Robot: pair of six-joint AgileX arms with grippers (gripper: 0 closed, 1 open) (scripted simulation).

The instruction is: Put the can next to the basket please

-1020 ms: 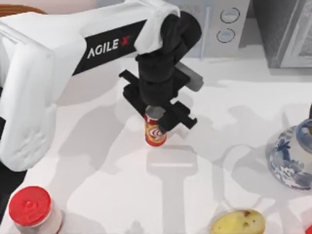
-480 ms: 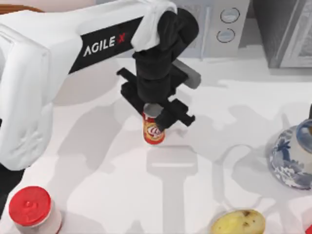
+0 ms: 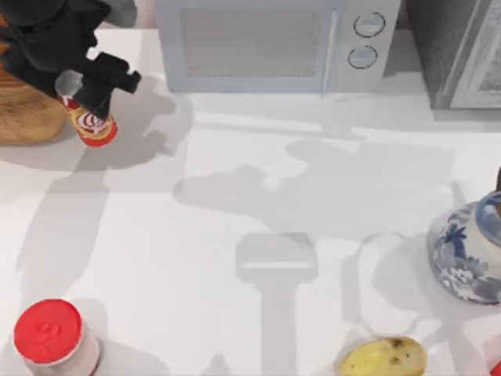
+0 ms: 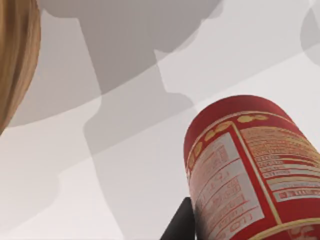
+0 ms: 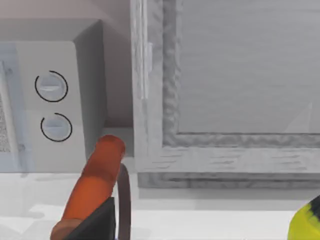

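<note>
Left tool (image 3: pixel 92 84) clamped on the can (image 3: pixel 92 125), carried to the basket's (image 3: pixel 27 117) side.
Gripped near its silver top, the can hangs tilted at the bench's (image 3: pixel 258 235) far left, just beside the wicker wall — close enough, I judge, to be lowered and released. Bench surface shows under the can's base in the left wrist view, so it looks not yet set down.

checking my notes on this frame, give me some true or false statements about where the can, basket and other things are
1. The left tool grips the can. True.
2. The can lies inside the basket. False: it is beside the basket, on its right.
3. The red-lidded jar is at the table's near left corner. True.
4. The potato sits against the microwave. False: it is at the near edge, far from it.
</note>
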